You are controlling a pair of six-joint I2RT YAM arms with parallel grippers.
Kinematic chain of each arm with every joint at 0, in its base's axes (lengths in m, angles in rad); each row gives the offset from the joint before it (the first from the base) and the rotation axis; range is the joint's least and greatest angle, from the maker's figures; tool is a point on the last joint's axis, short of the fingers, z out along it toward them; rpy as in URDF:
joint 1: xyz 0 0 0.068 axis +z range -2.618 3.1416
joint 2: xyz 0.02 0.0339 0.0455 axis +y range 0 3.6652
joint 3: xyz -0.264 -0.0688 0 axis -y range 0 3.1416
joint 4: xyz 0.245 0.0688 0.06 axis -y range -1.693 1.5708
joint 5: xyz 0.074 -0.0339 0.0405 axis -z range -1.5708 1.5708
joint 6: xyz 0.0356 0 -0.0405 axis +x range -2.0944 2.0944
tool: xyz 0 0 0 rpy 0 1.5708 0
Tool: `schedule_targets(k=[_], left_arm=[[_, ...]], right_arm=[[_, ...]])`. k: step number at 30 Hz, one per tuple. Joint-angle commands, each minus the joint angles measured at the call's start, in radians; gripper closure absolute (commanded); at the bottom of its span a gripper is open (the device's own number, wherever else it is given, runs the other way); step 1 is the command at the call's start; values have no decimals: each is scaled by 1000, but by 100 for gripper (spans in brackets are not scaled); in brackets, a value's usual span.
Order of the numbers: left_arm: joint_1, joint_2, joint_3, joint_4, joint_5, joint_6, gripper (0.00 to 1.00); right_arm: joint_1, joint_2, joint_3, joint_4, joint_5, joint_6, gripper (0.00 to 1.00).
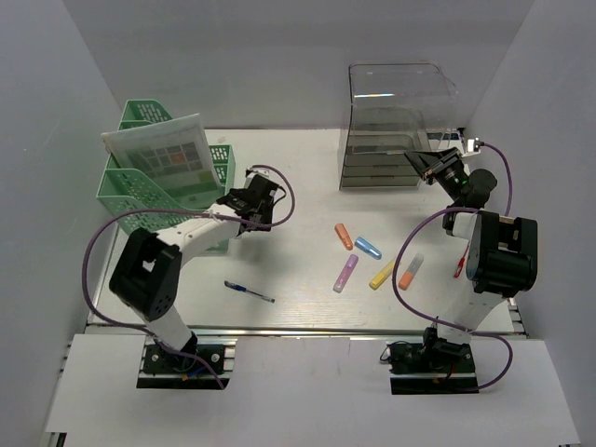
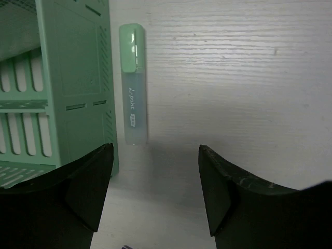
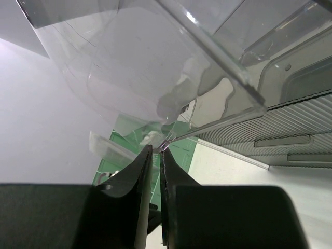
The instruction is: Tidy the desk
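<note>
The white desk (image 1: 298, 191) holds loose highlighters: orange (image 1: 344, 236), blue (image 1: 368, 248), purple (image 1: 345, 274), yellow (image 1: 382, 275) and orange-white (image 1: 410, 271). A blue pen (image 1: 249, 291) lies near the front. My left gripper (image 1: 244, 216) is open (image 2: 155, 150) just above the desk. A green highlighter (image 2: 132, 83) lies ahead of it against the green rack (image 2: 72, 78). My right gripper (image 1: 421, 160) is raised at the clear drawer organiser (image 1: 391, 121). Its jaws (image 3: 157, 149) are pressed together on the thin clear edge (image 3: 171, 137).
The green rack (image 1: 149, 182) stands at the back left with a printed sheet (image 1: 168, 158) leaning in it. A red pen (image 1: 459, 268) lies by the right arm. The organiser's ribbed drawers (image 3: 290, 140) sit low. Grey walls enclose the desk.
</note>
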Motion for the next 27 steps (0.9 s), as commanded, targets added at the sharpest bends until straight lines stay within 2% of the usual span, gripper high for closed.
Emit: schedule_targets(k=[1, 8, 13, 20, 27], left_arm=[[-9, 36, 73, -62, -161, -55, 24], [-9, 163, 135, -86, -238, -89, 25], [-9, 215, 136, -57, -212, -107, 27], [0, 261, 164, -46, -189, -117, 28], [0, 241, 161, -45, -184, -115, 29]], right_arm=[[-6, -46, 16, 129, 15, -5, 94], [-10, -43, 13, 138, 13, -4, 94], [-14, -39, 10, 161, 18, 16, 94], [-17, -43, 13, 161, 13, 18, 94], [-18, -42, 8, 162, 12, 18, 94]])
